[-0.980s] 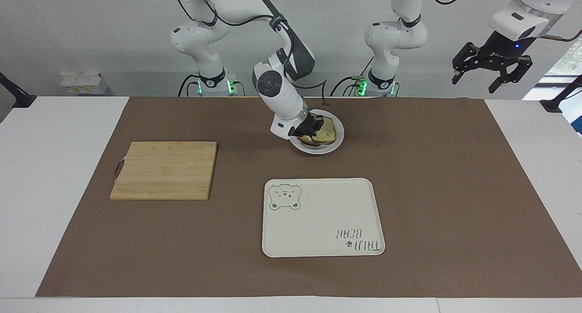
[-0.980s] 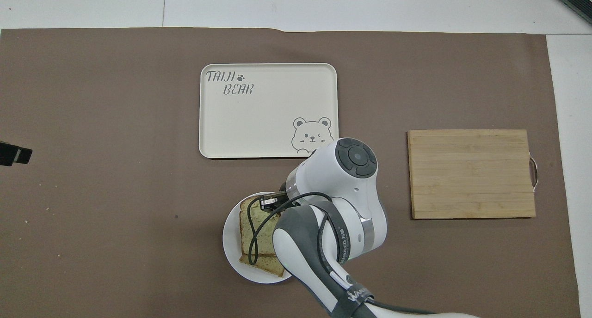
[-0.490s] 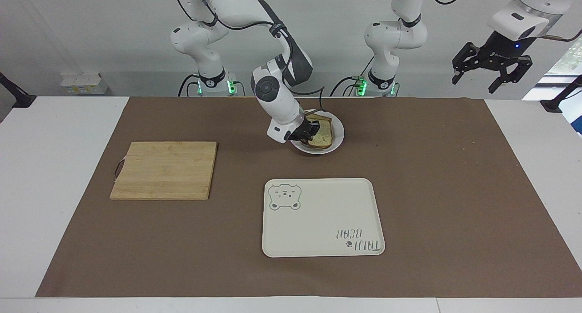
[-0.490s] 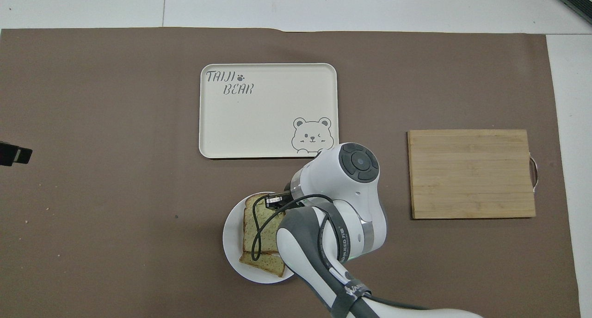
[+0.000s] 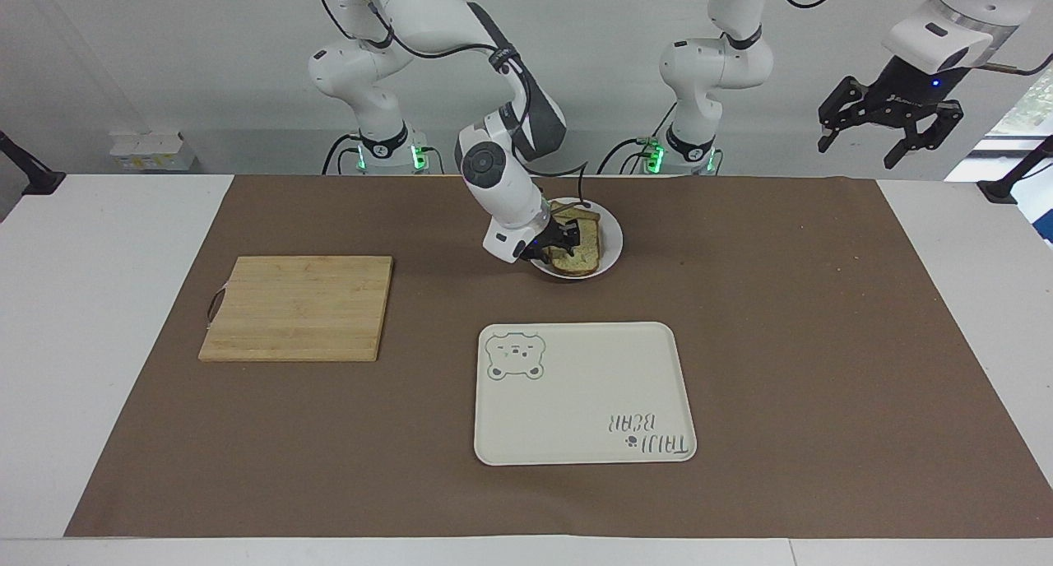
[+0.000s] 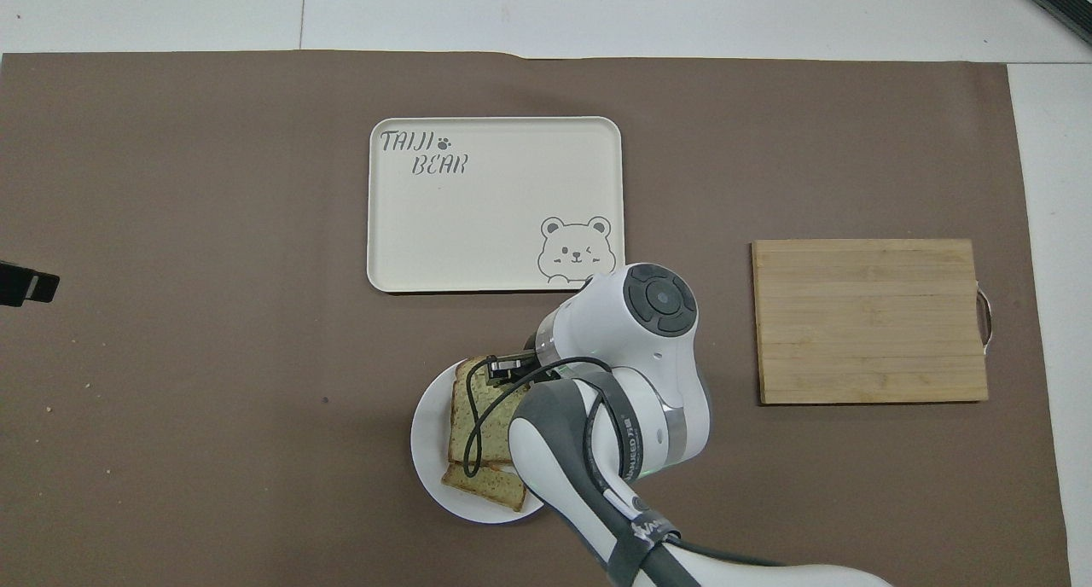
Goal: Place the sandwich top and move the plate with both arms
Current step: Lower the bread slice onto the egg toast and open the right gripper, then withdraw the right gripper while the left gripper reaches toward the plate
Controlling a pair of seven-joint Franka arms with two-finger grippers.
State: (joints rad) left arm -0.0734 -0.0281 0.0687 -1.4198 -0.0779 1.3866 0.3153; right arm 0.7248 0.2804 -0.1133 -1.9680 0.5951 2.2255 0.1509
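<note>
The small white plate [image 5: 613,241] lies on the brown mat close to the robots, also in the overhead view [image 6: 424,438]. The sandwich top [image 5: 586,253], a pale speckled slice, lies on a lower slice [image 6: 485,485] on the plate, shifted off it so the lower slice's end shows. The sandwich top also shows in the overhead view [image 6: 467,412]. My right gripper [image 5: 563,238] is low over the plate and shut on the sandwich top's edge toward the right arm's end. My left gripper [image 5: 892,126] waits open, raised high at the left arm's end.
A cream tray with a bear drawing [image 5: 584,393] lies farther from the robots than the plate. A wooden cutting board [image 5: 298,307] lies toward the right arm's end. The right arm's wrist [image 6: 648,314] covers part of the plate from above.
My right gripper has lowered the sandwich top from a tilt to lie flatter on the lower slice and shifted it slightly. The left arm has not moved.
</note>
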